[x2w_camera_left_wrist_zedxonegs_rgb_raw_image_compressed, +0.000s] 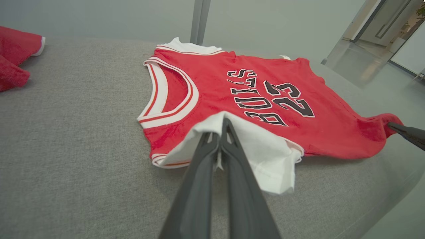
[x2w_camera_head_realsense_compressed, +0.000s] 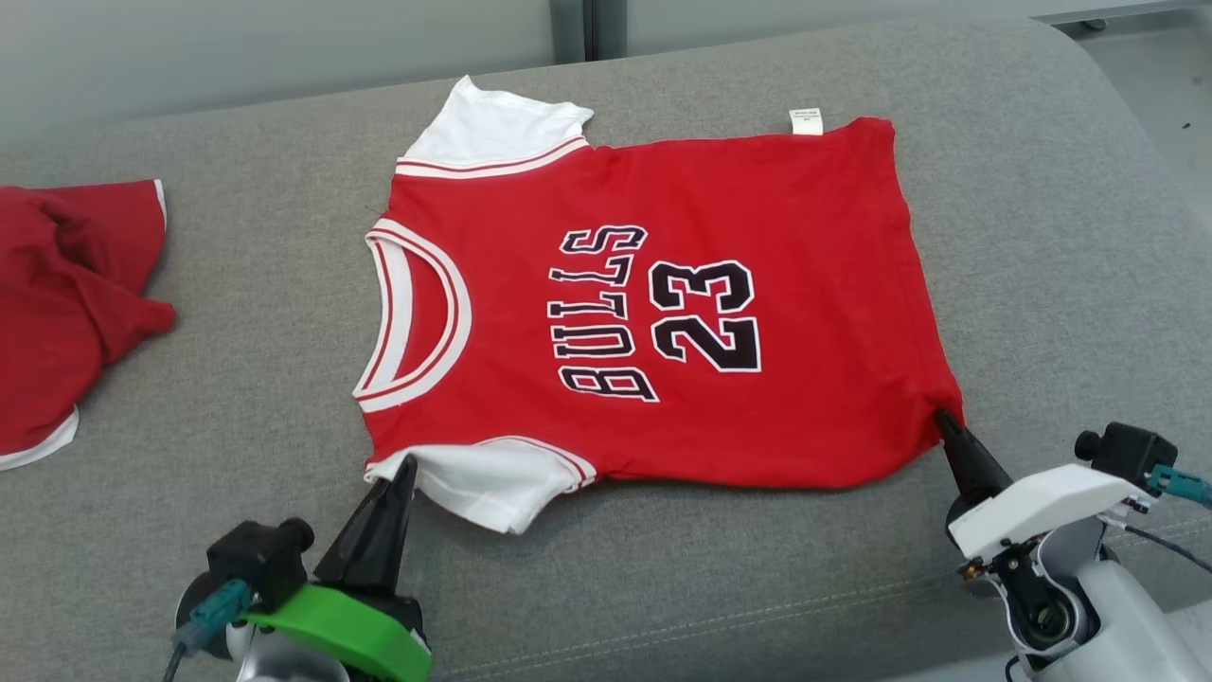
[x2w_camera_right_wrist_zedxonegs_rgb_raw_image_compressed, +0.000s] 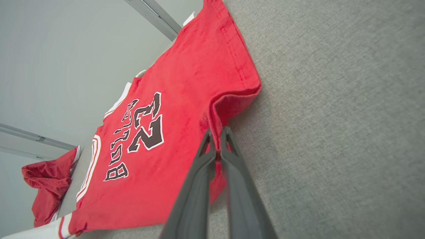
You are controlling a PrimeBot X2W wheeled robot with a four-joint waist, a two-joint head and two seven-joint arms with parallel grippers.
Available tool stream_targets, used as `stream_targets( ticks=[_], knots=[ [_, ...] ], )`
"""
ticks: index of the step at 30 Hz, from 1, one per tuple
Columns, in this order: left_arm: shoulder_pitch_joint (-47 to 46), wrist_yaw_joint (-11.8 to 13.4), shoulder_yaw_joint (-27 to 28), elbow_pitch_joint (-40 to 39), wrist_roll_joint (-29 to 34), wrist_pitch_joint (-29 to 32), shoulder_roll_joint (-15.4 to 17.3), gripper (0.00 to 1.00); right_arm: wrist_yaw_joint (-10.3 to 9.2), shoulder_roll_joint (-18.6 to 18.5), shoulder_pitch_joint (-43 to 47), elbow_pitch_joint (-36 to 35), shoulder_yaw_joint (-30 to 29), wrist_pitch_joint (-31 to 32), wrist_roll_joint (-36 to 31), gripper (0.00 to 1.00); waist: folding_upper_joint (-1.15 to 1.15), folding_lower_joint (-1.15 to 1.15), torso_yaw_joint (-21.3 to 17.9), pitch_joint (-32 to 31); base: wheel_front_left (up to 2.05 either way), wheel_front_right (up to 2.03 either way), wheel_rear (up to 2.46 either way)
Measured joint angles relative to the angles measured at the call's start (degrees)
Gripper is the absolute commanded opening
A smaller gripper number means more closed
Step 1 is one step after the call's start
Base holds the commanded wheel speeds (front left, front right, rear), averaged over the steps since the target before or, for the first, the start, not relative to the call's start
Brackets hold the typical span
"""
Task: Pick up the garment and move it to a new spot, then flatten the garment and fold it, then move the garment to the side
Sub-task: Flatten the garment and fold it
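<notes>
garment (x2w_camera_head_realsense_compressed: 663, 313) near the couch (x2w_camera_head_realsense_compressed: 237, 379) front edge: left gripper (x2w_camera_head_realsense_compressed: 405, 466) pinches the sleeve (x2w_camera_head_realsense_compressed: 492, 478), right gripper (x2w_camera_head_realsense_compressed: 940, 417) pinches the hem corner (x2w_camera_head_realsense_compressed: 942, 403). i'd lift both evenly.

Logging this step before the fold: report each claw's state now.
Left claw: shut on the jersey, gripping its white sleeve.
Right claw: shut on the jersey, gripping its hem corner.

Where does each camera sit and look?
Head view: on the head, looking down at the jersey; left gripper and right gripper show.
Left wrist view: left wrist, along its fingers pinching the white sleeve.
Right wrist view: right wrist, along its fingers pinching the hem corner.
All share the jersey's number print.
</notes>
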Motion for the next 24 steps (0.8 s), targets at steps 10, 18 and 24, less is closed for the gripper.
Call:
stream_targets(
  ticks=[10, 18, 24],
  knots=[
    [-12.5, 0.1, 0.9, 4.1, 0.8, 1.3, -0.9, 0.00, -0.01, -1.6, -8.3, 2.2, -4.1, 5.4, 5.4, 0.00, 0.00, 0.00, 0.4, 3.6, 0.00, 0.00, 0.00],
    [-21.7, 1.0, 1.8, 9.4, 1.3, 1.8, -2.5, 0.00, -0.66, -1.9, -16.6, 4.8, -4.9, 8.6, 6.7, 0.00, 0.00, 0.00, 0.6, 8.1, 0.00, 0.00, 0.00],
    [-26.7, 1.6, 1.9, 15.3, 2.5, 2.9, -2.5, 0.00, -2.12, -1.9, -21.8, 7.7, -3.9, 10.5, 6.0, 0.00, 0.00, 0.00, 0.5, 11.5, 0.00, 0.00, 0.00]
  ],
)
